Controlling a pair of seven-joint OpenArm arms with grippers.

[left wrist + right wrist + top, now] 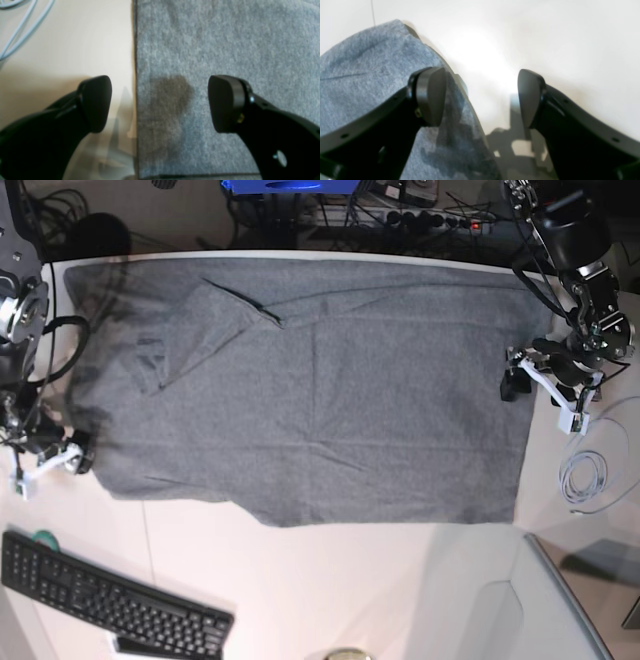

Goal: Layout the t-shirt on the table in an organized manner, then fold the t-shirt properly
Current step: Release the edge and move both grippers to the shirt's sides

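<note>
**Shirt spread on table, both grippers spread apart**

White table holds a keyboard at the near corner and a coiled cable; near side bare. Grey t-shirt lies flat across the far half, sleeve folded over. Left gripper straddles its straight edge, right gripper its corner, both empty.

Robotics lab: keyboard, cables, power strip.
</note>
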